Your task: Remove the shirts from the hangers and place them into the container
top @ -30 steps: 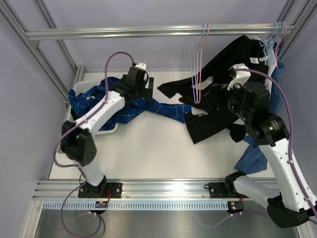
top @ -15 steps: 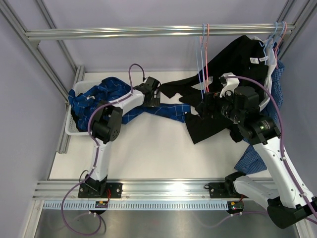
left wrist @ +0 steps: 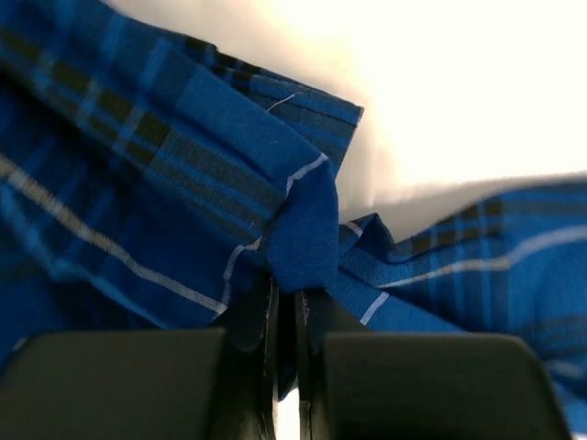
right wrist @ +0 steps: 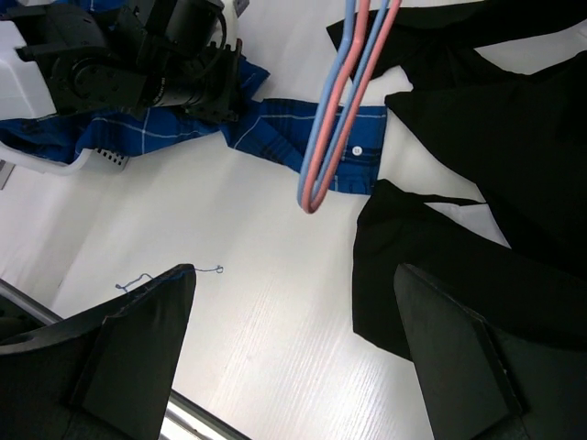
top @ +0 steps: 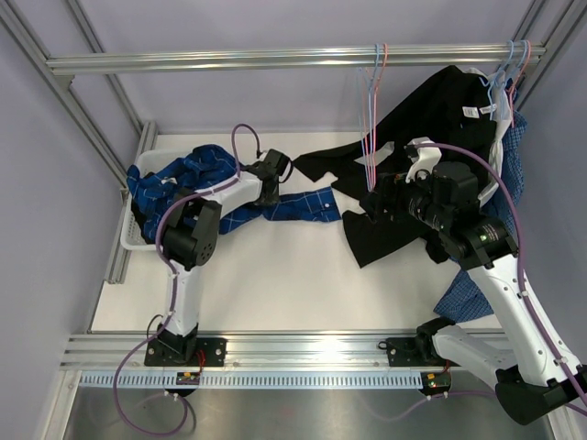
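Plaid shirt (top: pixel 183 170) lies bunched partly inside the container (top: pixel 136 240), with one sleeve trailing out across the table (top: pixel 275 275). The left gripper (left wrist: pixel 286 312) is clenched on a fold of that blue cloth just outside the container, its jaws pinched almost together, probably so the loose end can be drawn in after the rest. Well away from the container, the right gripper (right wrist: pixel 293 275) hangs released, its fingers spread wide and holding nothing. It hovers over a black shirt (right wrist: pixel 431 229) draped onto the table, close to an empty pink and blue pair of hangers (right wrist: pixel 310 203). That placement suggests the black shirt is its next job.
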### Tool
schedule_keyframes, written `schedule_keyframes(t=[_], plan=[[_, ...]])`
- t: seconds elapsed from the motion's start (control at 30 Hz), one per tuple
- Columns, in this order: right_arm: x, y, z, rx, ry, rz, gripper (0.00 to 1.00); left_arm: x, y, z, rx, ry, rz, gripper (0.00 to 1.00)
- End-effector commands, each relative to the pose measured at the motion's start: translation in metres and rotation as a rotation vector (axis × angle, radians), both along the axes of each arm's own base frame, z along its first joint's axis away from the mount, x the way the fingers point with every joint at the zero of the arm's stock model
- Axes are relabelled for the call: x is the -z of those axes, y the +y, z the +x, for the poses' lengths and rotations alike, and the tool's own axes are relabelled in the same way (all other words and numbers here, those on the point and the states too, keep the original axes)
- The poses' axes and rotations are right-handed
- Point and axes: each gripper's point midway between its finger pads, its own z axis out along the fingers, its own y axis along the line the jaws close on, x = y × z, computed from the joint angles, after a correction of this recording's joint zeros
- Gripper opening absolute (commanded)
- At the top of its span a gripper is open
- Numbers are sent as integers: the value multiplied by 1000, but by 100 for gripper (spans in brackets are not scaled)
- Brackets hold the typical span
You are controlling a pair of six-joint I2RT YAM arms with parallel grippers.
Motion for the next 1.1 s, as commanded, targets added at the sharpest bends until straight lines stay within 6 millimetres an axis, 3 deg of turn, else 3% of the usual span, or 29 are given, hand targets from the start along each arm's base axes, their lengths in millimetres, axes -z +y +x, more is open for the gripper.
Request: schedule_keyframes(t=[0.0, 0.1, 0.13, 0.17, 0.27, 0.3, 0.37, 0.4, 0.43, 0.47, 0.53, 0.6, 0.63, 0.7, 0.73, 0.8, 0.83, 0.9, 0.97, 1.03, 1.07], plan=[[-17, 3, 0, -26, -55, 18, 100, -105, 24, 1, -21, -168, 12, 0], [-21, 2, 0, -26, -62, 12, 99, -166, 55, -7, -52, -262, 84, 0], [-26, 2, 0, -30, -76, 10, 100, -199, 79, -17, -104, -314, 122, 0], [-27, 2, -1, -33, -77, 8, 99, -214, 94, -21, -133, -337, 139, 0], [-34, 1, -2, -37, -95, 8, 99, -252, 155, -42, -270, -392, 196, 0], [-36, 2, -2, -40, -98, 9, 99, -247, 183, -50, -331, -374, 231, 0], [-39, 2, -3, -46, -104, 10, 99, -246, 215, -65, -408, -363, 257, 0], [-39, 3, -3, -51, -103, 8, 99, -226, 229, -74, -449, -315, 260, 0], [-41, 3, -3, -53, -107, 8, 100, -215, 253, -80, -518, -294, 261, 0], [-41, 3, -4, -57, -107, 6, 99, -205, 265, -85, -556, -282, 261, 0], [-40, 4, -3, -62, -108, 3, 100, -168, 281, -94, -615, -215, 214, 0], [-39, 5, -2, -64, -103, 2, 100, -144, 291, -95, -666, -179, 197, 0], [-41, 5, -2, -64, -104, 3, 100, -121, 301, -98, -695, -121, 219, 0], [-40, 5, -3, -67, -102, 4, 100, -97, 305, -98, -693, -51, 227, 0], [-40, 5, -3, -67, -101, 6, 99, -74, 305, -97, -686, 15, 229, 0], [-37, 4, -3, -61, -96, 1, 99, -54, 301, -96, -658, 75, 226, 2], [-36, 4, -3, -60, -93, 0, 99, -34, 295, -97, -631, 138, 204, 4], [-32, 3, -4, -57, -81, -4, 99, -23, 289, -95, -596, 179, 183, 9], [-32, 2, -5, -55, -82, -3, 99, -13, 287, -97, -580, 210, 181, 23], [-31, 2, -6, -55, -82, 0, 100, -17, 290, -99, -576, 212, 200, 34], [-32, 2, -7, -55, -85, 1, 99, -30, 291, -97, -580, 175, 195, 39]])
